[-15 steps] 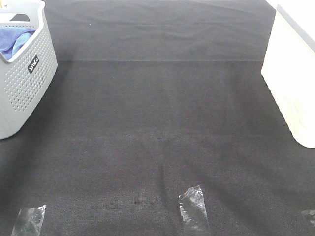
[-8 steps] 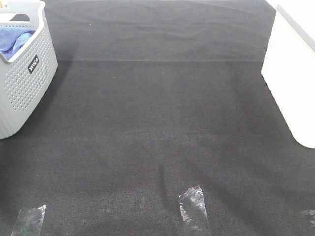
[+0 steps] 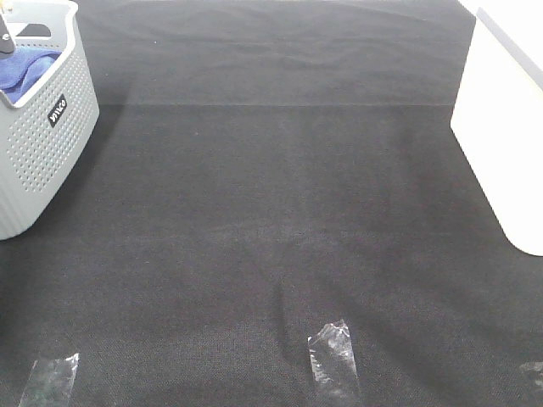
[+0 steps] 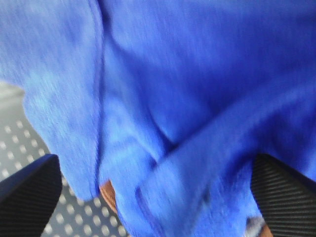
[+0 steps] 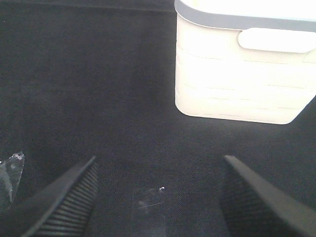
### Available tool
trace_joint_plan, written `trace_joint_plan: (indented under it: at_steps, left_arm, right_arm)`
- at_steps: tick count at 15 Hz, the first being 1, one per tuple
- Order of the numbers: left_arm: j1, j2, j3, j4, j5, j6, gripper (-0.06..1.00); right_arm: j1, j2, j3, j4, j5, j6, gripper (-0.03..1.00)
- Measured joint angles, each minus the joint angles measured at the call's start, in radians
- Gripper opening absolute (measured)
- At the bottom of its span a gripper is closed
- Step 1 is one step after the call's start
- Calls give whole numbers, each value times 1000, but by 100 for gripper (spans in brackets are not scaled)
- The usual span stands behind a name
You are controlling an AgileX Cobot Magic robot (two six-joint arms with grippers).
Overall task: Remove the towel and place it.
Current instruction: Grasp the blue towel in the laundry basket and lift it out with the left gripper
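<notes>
Broadly, a black cloth [image 3: 280, 212] covers the whole work surface. At its right side stands a cream bin [image 3: 501, 144] with a grey rim. The right wrist view shows the same bin [image 5: 237, 79] from the side, with a handle slot near its top. At the far left corner stands the grey basket [image 3: 38, 144], its walls perforated and a small black label on one side.

The towel [image 3: 21, 72] lies inside that basket, its royal-blue folds showing below the rim. Seen from the left wrist, the towel [image 4: 187, 98] fills nearly the whole picture, bunched and creased with a stitched edge running through it. A patch of the basket's dotted grey plastic [image 4: 29, 143] shows beside it.

The left gripper [image 4: 155, 197] is down in the basket with its jaws spread wide, and the cloth bulges between its two fingers [image 4: 27, 192]. The right gripper [image 5: 158, 207] hangs over the bare black cloth, jaws likewise wide apart and holding nothing.

Three pieces of clear tape [image 3: 333, 360] are stuck along the cloth's near edge, well apart from one another.
</notes>
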Motion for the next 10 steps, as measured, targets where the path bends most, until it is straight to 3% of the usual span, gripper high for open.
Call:
trace_joint_plan:
  at_steps: [2, 3, 6, 8, 10]
  left_arm:
    - [-5, 7, -1, -3, 2, 31, 92]
    - [-5, 10, -1, -3, 2, 37, 84]
    - [-5, 10, -1, 33, 3, 25, 36]
    - [-5, 10, -3, 33, 24, 20, 27]
    - [-5, 10, -3, 33, 33, 18, 26]
  right_arm:
    - [0, 0, 0, 0, 0, 0, 70]
    - [0, 0, 0, 0, 0, 0, 70]
    - [0, 0, 0, 0, 0, 0, 70]
    - [0, 0, 0, 0, 0, 0, 70]
    - [0, 0, 0, 0, 0, 0, 70]
